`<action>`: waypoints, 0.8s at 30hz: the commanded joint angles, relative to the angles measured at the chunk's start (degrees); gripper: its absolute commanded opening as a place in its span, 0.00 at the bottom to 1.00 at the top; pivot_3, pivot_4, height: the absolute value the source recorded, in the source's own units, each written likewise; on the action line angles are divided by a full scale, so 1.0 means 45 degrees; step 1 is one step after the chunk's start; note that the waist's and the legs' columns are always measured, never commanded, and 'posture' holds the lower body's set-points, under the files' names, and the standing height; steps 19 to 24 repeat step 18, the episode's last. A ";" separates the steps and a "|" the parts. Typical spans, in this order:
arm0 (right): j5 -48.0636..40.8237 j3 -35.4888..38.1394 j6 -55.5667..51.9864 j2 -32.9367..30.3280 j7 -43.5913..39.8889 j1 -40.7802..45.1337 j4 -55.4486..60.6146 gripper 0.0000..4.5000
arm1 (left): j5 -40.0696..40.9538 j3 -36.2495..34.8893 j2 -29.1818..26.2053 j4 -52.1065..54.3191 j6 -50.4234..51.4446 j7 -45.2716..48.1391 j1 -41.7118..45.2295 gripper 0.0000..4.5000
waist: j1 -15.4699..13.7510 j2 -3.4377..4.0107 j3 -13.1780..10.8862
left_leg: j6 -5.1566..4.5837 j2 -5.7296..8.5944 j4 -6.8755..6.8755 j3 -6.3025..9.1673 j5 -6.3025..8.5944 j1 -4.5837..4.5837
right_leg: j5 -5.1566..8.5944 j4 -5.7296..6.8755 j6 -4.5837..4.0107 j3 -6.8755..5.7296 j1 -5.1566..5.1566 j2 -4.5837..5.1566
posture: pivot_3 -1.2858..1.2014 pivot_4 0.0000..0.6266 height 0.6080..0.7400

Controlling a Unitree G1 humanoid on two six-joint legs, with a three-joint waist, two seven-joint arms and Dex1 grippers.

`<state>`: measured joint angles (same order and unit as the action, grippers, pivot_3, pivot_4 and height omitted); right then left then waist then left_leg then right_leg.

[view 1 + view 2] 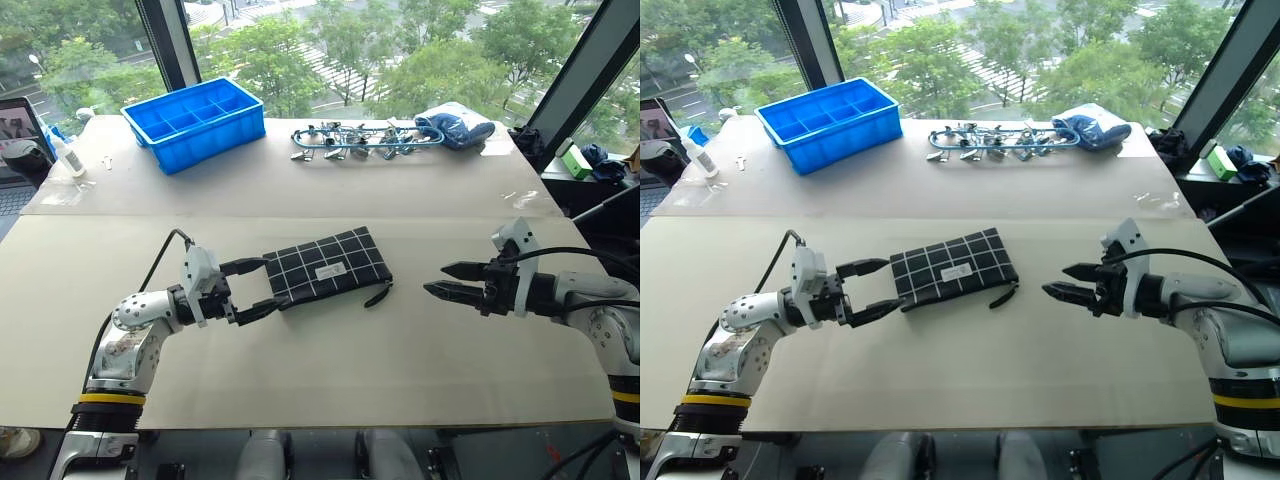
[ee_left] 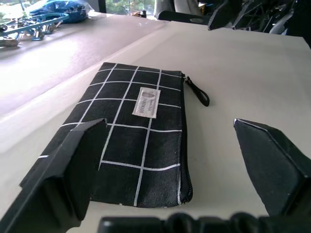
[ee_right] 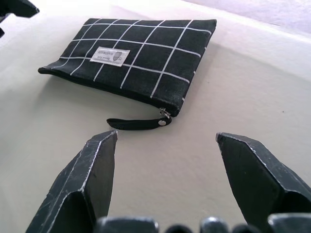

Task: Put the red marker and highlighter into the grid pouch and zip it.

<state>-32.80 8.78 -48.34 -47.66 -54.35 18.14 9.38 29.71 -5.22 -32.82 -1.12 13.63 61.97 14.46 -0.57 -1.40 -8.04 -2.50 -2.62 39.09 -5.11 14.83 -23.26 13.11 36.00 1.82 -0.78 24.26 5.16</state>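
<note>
The grid pouch (image 1: 325, 265) lies flat in the middle of the table, label up. Its zip slider sits at the right end, and the black pull strap (image 1: 378, 295) trails onto the table there. My left gripper (image 1: 268, 283) is open and level at the pouch's left end, a fingertip near each corner and apart from the fabric; the left wrist view shows the pouch (image 2: 136, 141) just ahead between the fingers. My right gripper (image 1: 434, 277) is open a short way right of the strap (image 3: 138, 123), holding nothing. The red marker and highlighter are out of view.
A blue compartment bin (image 1: 195, 120) stands at the back left. A rack of metal clips (image 1: 365, 138) and a blue cloth (image 1: 455, 128) lie at the back centre and right. A white bottle (image 1: 68, 155) stands at the far left edge.
</note>
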 commanded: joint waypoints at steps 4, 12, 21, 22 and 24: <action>0.0447 0.0713 0.1778 -0.0481 -0.0428 -0.0688 -0.0405 0.80 | 0.2430 -0.2577 -0.0971 0.1539 0.4723 -0.2604 -0.1560 0.99 | 0.0023 0.0001 0.0000 | -0.0005 -0.0007 -0.0014 0.0002 0.0003 0.0006 | 0.0006 -0.0007 0.0008 0.0008 0.0004 0.0003 | 0.52 0.24 1.00; 0.0979 0.0371 0.2746 0.0179 -0.0127 -0.0276 -0.1747 0.80 | 0.2482 -0.4523 -0.0720 0.2286 0.5096 -0.4370 -0.4016 0.99 | 0.0077 0.0000 0.0000 | -0.0002 -0.0016 -0.0015 -0.0004 0.0003 0.0021 | 0.0009 0.0001 -0.0004 0.0009 0.0000 0.0000 | 0.52 0.24 1.00; 0.1221 0.0152 0.2927 0.0656 0.0067 0.0272 -0.2294 0.80 | 0.2585 -0.4881 -0.0457 0.2688 0.4922 -0.4975 -0.4135 0.99 | 0.0007 0.0000 0.0000 | 0.0002 -0.0002 -0.0015 -0.0009 0.0001 0.0020 | 0.0009 0.0003 -0.0006 0.0005 -0.0001 0.0011 | 0.52 0.24 1.00; 0.1221 0.0152 0.2927 0.0656 0.0067 0.0272 -0.2294 0.80 | 0.2585 -0.4881 -0.0457 0.2688 0.4922 -0.4975 -0.4135 0.99 | 0.0007 0.0000 0.0000 | 0.0002 -0.0002 -0.0015 -0.0009 0.0001 0.0020 | 0.0009 0.0003 -0.0006 0.0005 -0.0001 0.0011 | 0.52 0.24 1.00; 0.1221 0.0152 0.2927 0.0656 0.0067 0.0272 -0.2294 0.80 | 0.2585 -0.4881 -0.0457 0.2688 0.4922 -0.4975 -0.4135 0.99 | 0.0007 0.0000 0.0000 | 0.0002 -0.0002 -0.0015 -0.0009 0.0001 0.0020 | 0.0009 0.0003 -0.0006 0.0005 -0.0001 0.0011 | 0.52 0.24 1.00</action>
